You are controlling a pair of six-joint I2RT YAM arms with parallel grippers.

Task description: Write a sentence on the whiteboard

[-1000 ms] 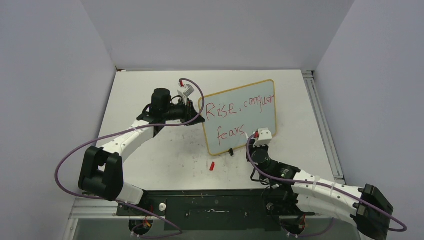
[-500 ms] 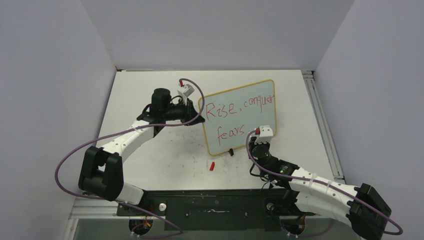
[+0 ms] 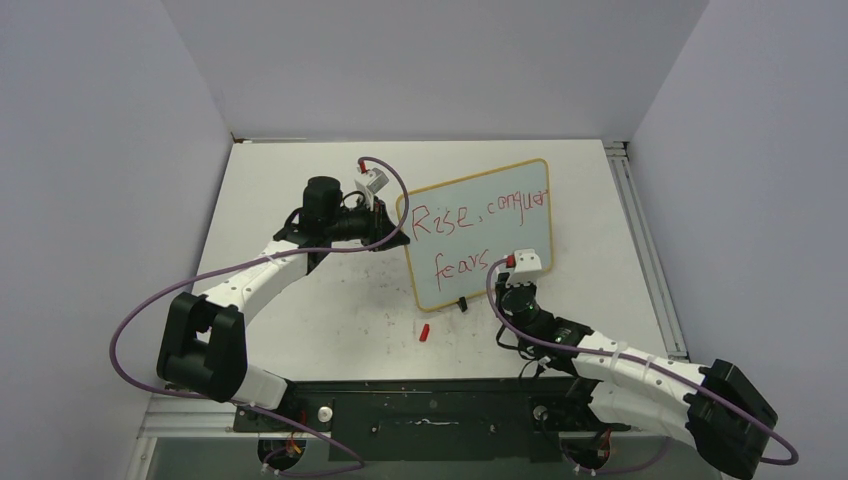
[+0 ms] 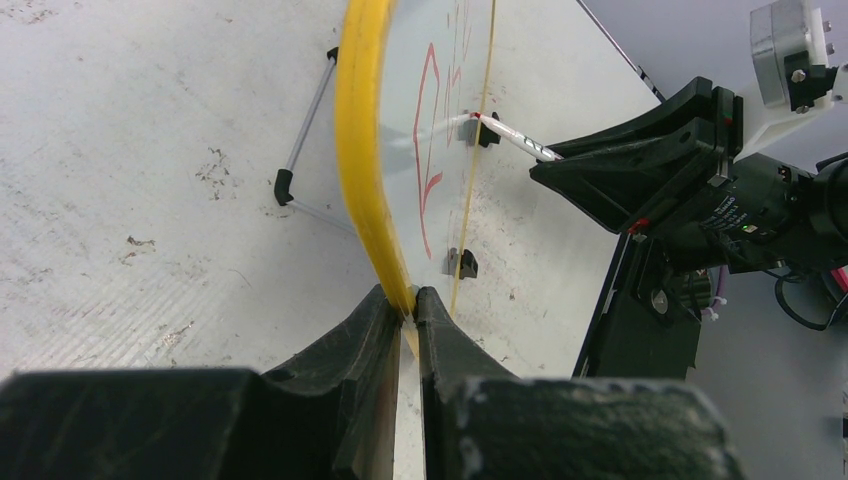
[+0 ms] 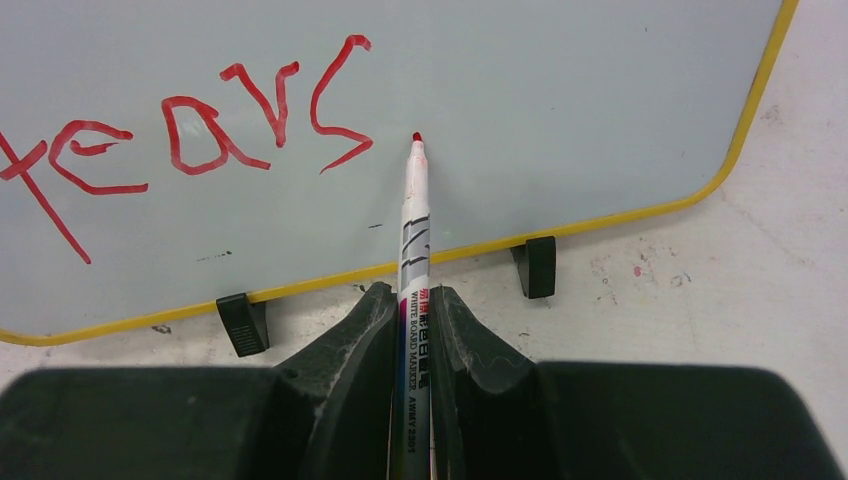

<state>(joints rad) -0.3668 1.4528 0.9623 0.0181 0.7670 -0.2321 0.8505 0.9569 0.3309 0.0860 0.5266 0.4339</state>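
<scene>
At whiteboard (image 3: 480,235), left pincer (image 4: 407,308) tight on frame (image 4: 358,150), right pincer (image 5: 411,300) tight on half-hidden marker (image 5: 414,215)

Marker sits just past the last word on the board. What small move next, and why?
Probably dab the marker tip on the whiteboard for a full stop: the right gripper holds it just right of "fears", no dot follows yet, and the left gripper pinches the frame.

top: high behind, looking down | left wrist: close, edge-on | right wrist: close, face-on | shared: whiteboard (image 3: 510,230)
</scene>
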